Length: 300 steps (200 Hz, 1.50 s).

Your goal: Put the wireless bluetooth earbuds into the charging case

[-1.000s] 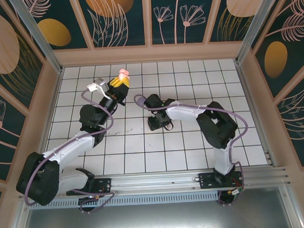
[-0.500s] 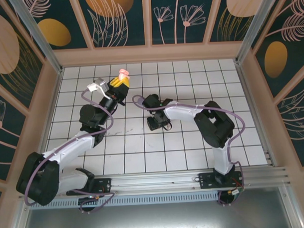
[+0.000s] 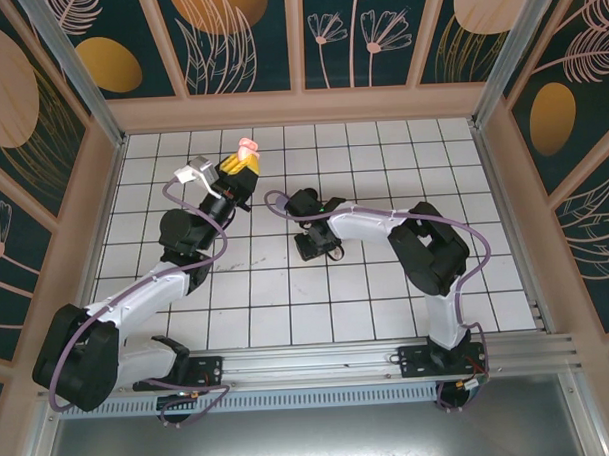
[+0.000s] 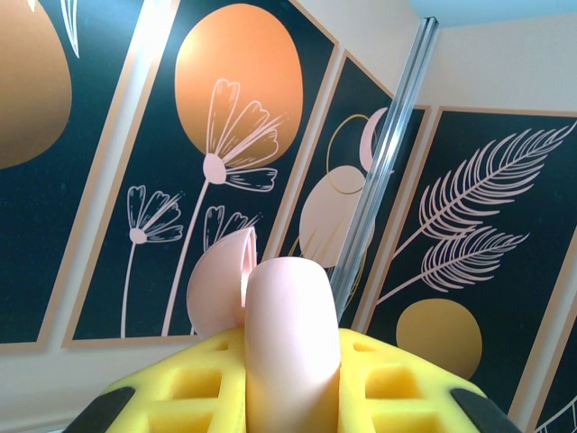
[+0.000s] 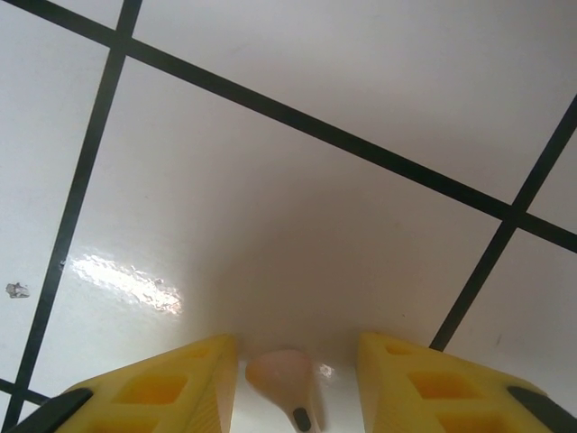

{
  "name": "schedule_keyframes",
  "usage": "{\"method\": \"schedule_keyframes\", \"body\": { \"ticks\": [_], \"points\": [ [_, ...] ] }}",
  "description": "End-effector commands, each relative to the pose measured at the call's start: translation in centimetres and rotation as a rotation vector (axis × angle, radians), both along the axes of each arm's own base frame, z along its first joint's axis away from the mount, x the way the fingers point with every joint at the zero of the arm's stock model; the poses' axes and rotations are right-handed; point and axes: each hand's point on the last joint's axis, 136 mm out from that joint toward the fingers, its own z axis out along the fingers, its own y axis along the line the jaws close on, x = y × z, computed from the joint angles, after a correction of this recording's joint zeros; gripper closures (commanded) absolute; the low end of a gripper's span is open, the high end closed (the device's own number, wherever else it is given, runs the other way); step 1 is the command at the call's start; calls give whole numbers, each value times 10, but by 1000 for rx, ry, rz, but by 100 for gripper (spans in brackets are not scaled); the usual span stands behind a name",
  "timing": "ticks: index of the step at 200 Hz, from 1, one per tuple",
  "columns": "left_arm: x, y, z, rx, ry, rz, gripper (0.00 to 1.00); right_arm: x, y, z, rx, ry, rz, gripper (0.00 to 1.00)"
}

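My arms (image 3: 147, 289): white shells, black joints, purple cable (image 3: 216, 223) looping behind ea. pincer. Left pincer (image 3: 244, 160) & right pincer (image 5: 297, 361): yellow fingers (image 5: 153, 392) w/ square hollows, black corners behind.

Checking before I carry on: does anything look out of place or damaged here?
Nothing damaged or spilled. The left gripper clamps the pink case; a pink earbud lies between the open fingers of the right gripper. One small speck marks a tile.
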Motion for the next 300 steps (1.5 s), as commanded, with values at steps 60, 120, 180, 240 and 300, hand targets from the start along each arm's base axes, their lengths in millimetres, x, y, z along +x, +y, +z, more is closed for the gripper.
{"method": "schedule_keyframes", "body": {
  "ticks": [60, 120, 180, 240, 300],
  "points": [
    [-5, 2, 13, -21, -35, 4, 100, -12, -6, -5, -23, 18, 5, 66],
    [-4, 2, 13, -24, -31, 4, 100, -12, -4, 4, -3, -1, -13, 76],
    [-2, 5, 12, -26, -29, 23, 100, -4, -6, 31, 39, -71, -61, 81],
    [-2, 5, 10, -9, -48, 37, 100, 9, -9, 75, 90, -176, -117, 83],
    [-18, 5, -10, 89, -203, 70, 100, 29, -6, 169, 234, -341, -173, 83]
  ]
}}
